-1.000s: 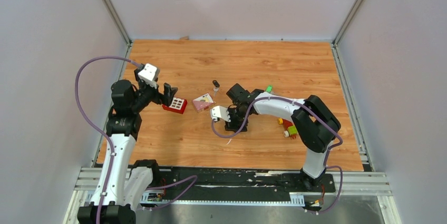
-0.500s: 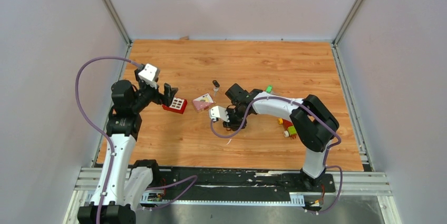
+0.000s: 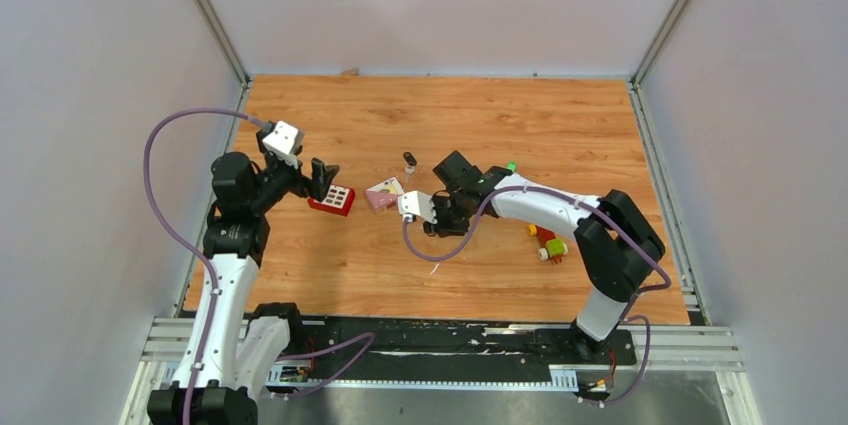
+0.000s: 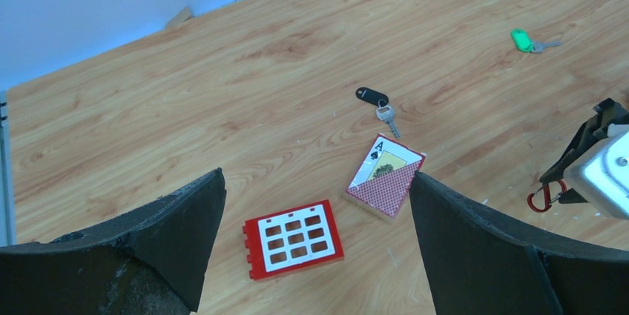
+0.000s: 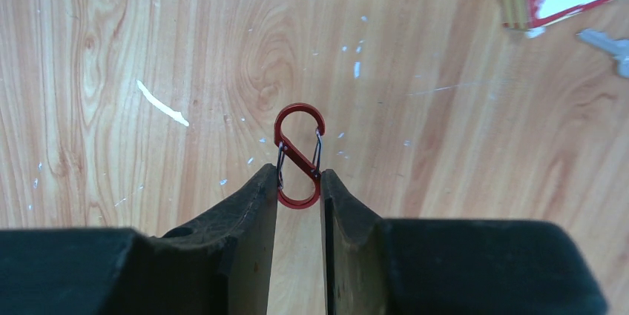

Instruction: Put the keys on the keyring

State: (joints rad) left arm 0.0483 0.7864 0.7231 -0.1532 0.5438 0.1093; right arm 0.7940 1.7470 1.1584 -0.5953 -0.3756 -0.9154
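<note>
**Right gripper has closed on the keyring**

Over the wooden counter [image 3: 350,115], my right arm has lifted a little in the last second. The right gripper [image 5: 299,181] has narrowed from a wider spread to a pinch. My left gripper [image 4: 315,189] has not moved: it hovers spread wide above the red box [image 4: 294,237], holding nothing.

Both keys lie loose on the counter. The black key [image 4: 374,100] is just beyond the card box, and the green key [image 4: 525,39] lies farther off, near my right arm.

The keyring [image 5: 298,156], a small red S-shaped clip, now sits between the right fingertips. It is gripped by its lower loop, and the upper loop sticks out free. I judge the pickup done. Threading a key onto that free loop comes next, and neither key is on yet.
</note>
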